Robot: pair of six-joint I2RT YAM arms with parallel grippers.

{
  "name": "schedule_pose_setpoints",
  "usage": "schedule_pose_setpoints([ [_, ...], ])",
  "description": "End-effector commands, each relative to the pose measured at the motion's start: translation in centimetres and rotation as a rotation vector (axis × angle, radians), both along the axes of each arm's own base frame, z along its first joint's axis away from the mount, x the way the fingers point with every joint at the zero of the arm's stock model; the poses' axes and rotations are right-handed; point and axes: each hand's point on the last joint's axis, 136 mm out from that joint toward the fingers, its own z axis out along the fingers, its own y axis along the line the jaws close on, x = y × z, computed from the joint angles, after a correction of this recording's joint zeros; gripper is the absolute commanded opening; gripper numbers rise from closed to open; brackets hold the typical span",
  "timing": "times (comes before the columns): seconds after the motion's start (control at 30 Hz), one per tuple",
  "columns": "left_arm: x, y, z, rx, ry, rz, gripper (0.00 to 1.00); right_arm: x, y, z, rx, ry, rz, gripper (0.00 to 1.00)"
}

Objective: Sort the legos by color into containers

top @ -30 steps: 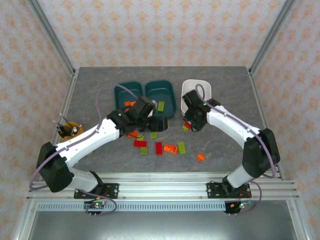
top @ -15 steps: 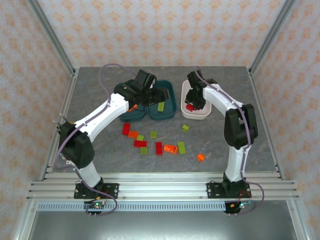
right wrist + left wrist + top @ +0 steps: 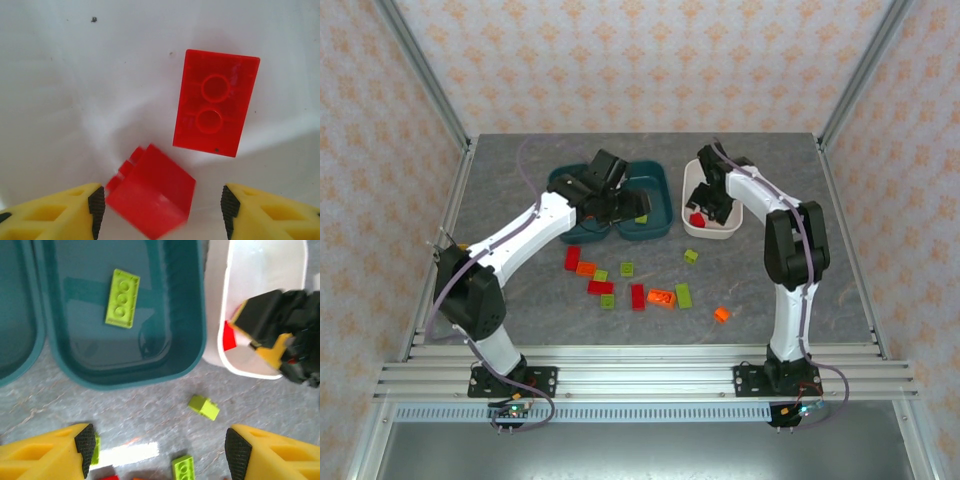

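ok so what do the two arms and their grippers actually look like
The left arm and right arm have white shells, black joints and a lilac cable each. The left gripper and right gripper have yellow plastic fingers with black ribbed pads.

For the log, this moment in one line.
left tool open near teal bin with yellow-green brick | right tool open above white bin | two red bricks inside

Can't make out any writing, label, brand or no. anywhere from here. Studs on the red legos (image 3: 216, 109) in the white bin (image 3: 75, 90) are too soft to read, if there's any mark at all.
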Motion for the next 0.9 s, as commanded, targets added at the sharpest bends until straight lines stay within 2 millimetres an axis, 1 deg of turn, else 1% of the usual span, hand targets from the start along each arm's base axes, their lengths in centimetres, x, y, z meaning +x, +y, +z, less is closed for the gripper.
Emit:
schedule_pose_setpoints([
  [0.0, -2.0, 2.5, 0.6, 0.054, 0.013, 0.057, 0.72, -0.3, -0.3, 5.2, -0.009, -0.103, 0.022, 0.65],
  [0.07, -2.9, 3.6, 0.3, 0.079, 0.026, 0.075, 0.72, -0.6, -0.2, 7.1, -0.018, -0.152, 0.046, 0.65],
  [0.13, -3.9, 4.8, -0.1, 0.107, 0.048, 0.099, 0.72, -1.0, 0.4, 9.2, -0.026, -0.216, 0.09, 0.65],
  [0.2, -5.0, 6.1, -0.7, 0.126, 0.077, 0.127, 0.72, -1.6, 1.6, 11.2, -0.025, -0.287, 0.152, 0.65],
  [0.27, -6.0, 7.4, -1.3, 0.136, 0.105, 0.167, 0.72, -2.6, 3.3, 12.9, -0.022, -0.363, 0.235, 0.65],
  [0.3, -6.6, 8.2, -1.7, 0.138, 0.123, 0.203, 0.72, -3.4, 4.5, 13.8, -0.006, -0.408, 0.29, 0.65],
  [0.33, -7.1, 9.0, -2.1, 0.145, 0.143, 0.237, 0.72, -4.1, 5.8, 14.6, 0.015, -0.449, 0.341, 0.65],
  [0.4, -8.6, 11.0, -3.5, 0.151, 0.213, 0.355, 0.74, -6.3, 9.1, 15.7, 0.072, -0.535, 0.476, 0.65],
  [0.5, -9.9, 11.7, -6.1, 0.077, 0.289, 0.5, 0.74, -9.8, 12.8, 15.7, 0.138, -0.611, 0.637, 0.65],
  [0.6, -10.0, 11.6, -8.5, -0.021, 0.323, 0.641, 0.73, -12.7, 15.4, 15.2, 0.215, -0.668, 0.736, 0.66],
  [0.7, -9.1, 11.3, -9.9, -0.093, 0.321, 0.735, 0.72, -14.6, 16.6, 14.9, 0.262, -0.709, 0.783, 0.67],
  [0.77, -8.2, 11.2, -10.3, -0.116, 0.304, 0.77, 0.72, -15.0, 16.8, 14.5, 0.262, -0.693, 0.791, 0.67],
  [0.87, -7.6, 11.4, -11.0, -0.117, 0.296, 0.817, 0.73, -15.2, 16.9, 13.9, 0.262, -0.66, 0.796, 0.67],
])
